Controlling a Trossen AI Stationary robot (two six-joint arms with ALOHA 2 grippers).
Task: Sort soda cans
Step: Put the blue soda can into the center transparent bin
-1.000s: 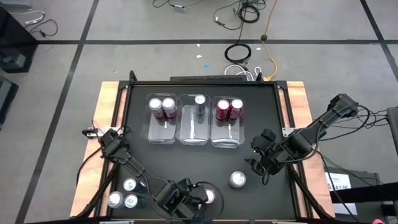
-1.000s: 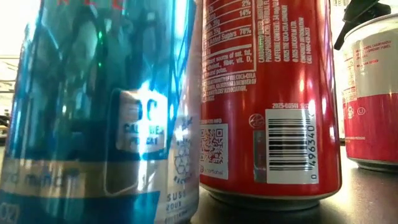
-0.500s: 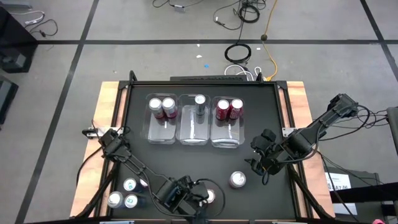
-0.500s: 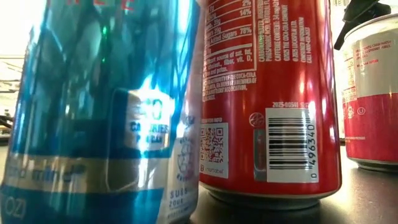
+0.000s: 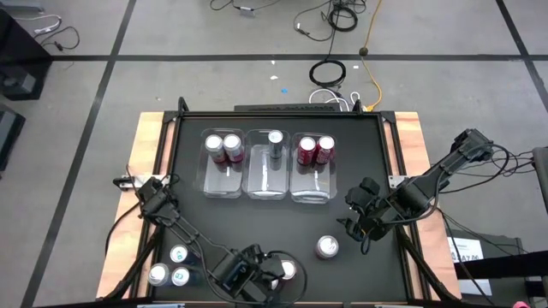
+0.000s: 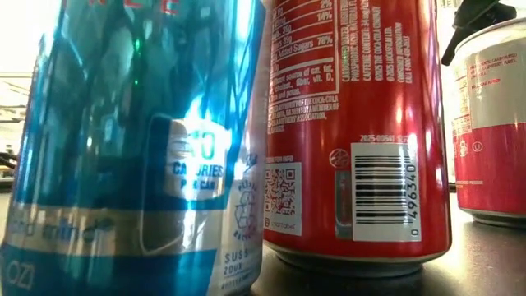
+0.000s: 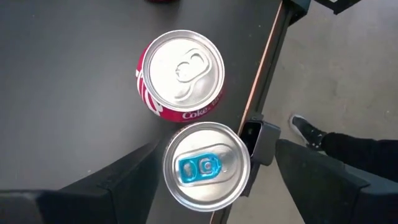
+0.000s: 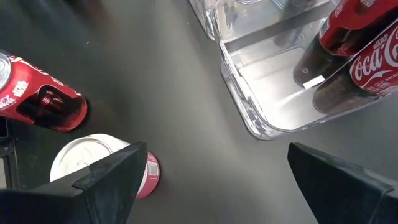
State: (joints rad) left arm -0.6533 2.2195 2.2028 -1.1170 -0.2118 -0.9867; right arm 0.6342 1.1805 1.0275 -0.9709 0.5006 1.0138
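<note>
Jaws on both arms stand released: the left gripper (image 7: 214, 146) has its fingers spread wider than the blue-tabbed can (image 7: 207, 165) between them, one finger close against its side and the other clear of it. The right gripper (image 8: 216, 149) hangs wide open with nothing between its fingers. At the near left corner of the table (image 5: 257, 222), three silver-topped cans (image 5: 178, 254) wait in a cluster, unmoved over the last second. Just to their right, the left gripper has slid a little toward the near edge. In the low view the blue can's label has crept up and sideways, so the can seems to have been nudged, not lifted. It sits at the table's near edge, touching or nearly touching the Coke can (image 7: 180, 74). That suggests the grasp is being lined up and has not closed yet. Farther back, the clear bins (image 5: 267, 181) hold the same sorted cans (image 5: 306, 150): two, one and two. To the right, a white-and-red can (image 5: 326, 247) stands alone, with the right gripper unmoved just beyond it.
</note>
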